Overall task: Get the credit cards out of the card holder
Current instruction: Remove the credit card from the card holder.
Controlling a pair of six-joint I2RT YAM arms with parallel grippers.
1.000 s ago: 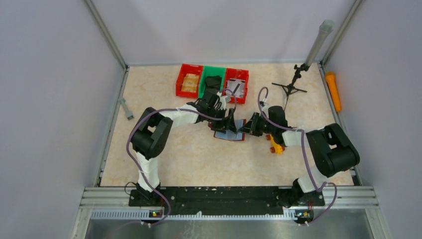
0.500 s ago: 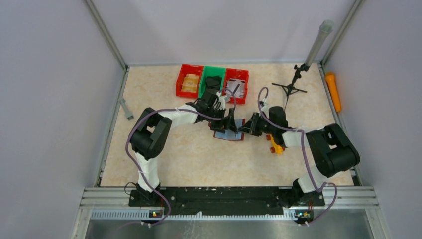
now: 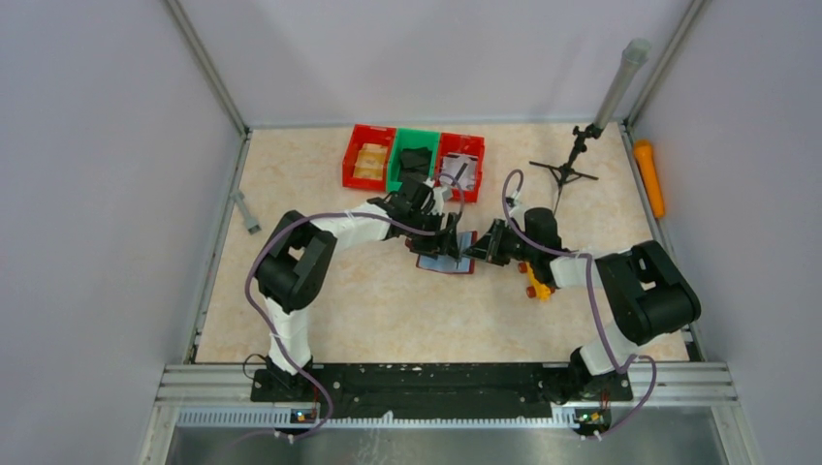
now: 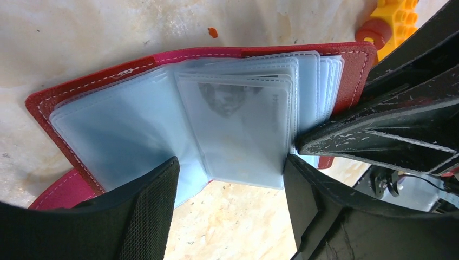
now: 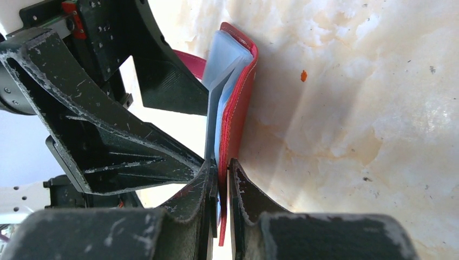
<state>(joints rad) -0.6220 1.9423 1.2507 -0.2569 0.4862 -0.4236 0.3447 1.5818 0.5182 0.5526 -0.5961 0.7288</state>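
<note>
The right gripper (image 5: 221, 169) is pinching the cover of the open maroon folding card holder (image 4: 354, 65). The left gripper (image 4: 230, 181), standing wide, is straddling a clear plastic sleeve (image 4: 238, 135). No card seems removed yet.

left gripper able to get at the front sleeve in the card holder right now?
Probably yes. The card holder is open, with the right gripper pinching its right edge. The left gripper is open and straddles the front sleeve. Nothing sits between them.
</note>
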